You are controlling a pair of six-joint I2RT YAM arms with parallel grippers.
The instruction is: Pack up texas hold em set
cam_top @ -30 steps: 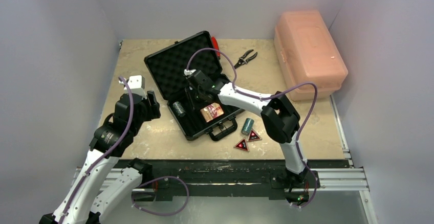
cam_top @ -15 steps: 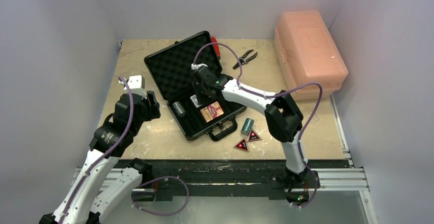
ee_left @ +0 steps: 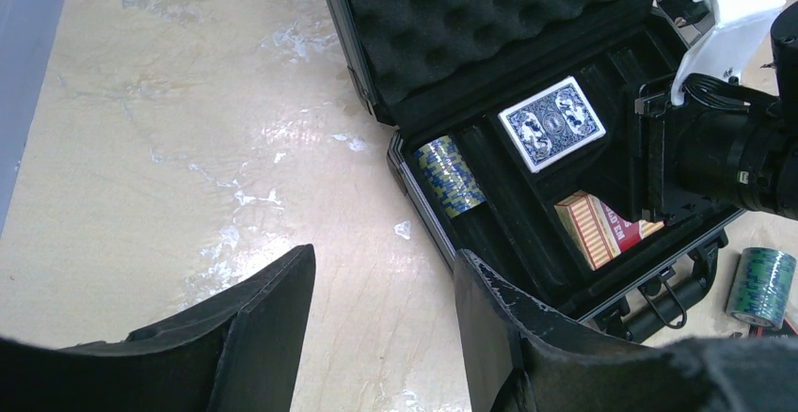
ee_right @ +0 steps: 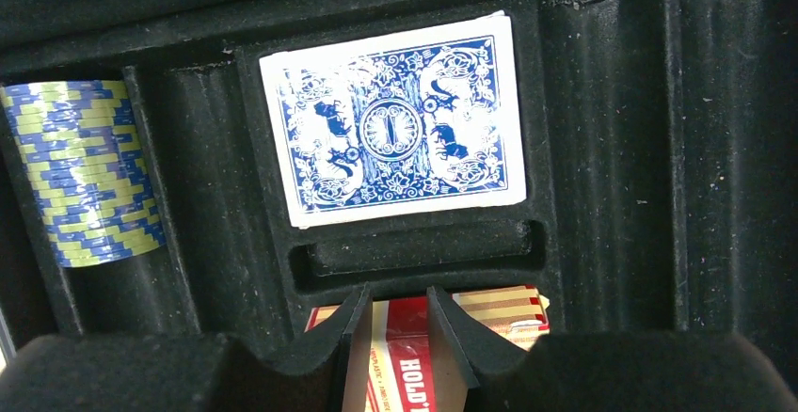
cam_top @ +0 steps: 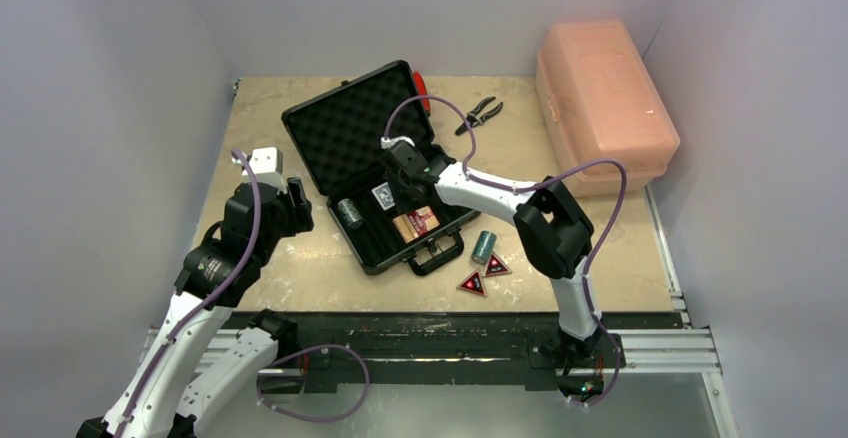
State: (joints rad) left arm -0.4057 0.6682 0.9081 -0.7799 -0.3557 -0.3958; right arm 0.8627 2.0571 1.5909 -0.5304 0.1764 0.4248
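The right gripper has drawn back. The blue-backed card deck it covered now lies bare in its foam slot of the small black briefcase. Its fingers stand narrowly apart, empty. The left gripper hangs partly open, empty, beside the case. The orange-red card deck is partly hidden behind the right fingers.

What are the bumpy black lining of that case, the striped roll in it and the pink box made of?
Lining: seemingly soft matte foam, by its egg-crate bumps. Striped roll: stacked thin discs, likely plastic or clay; hard to tell which. Pink box: probably moulded plastic, smooth, with a dull sheen and rounded edges.
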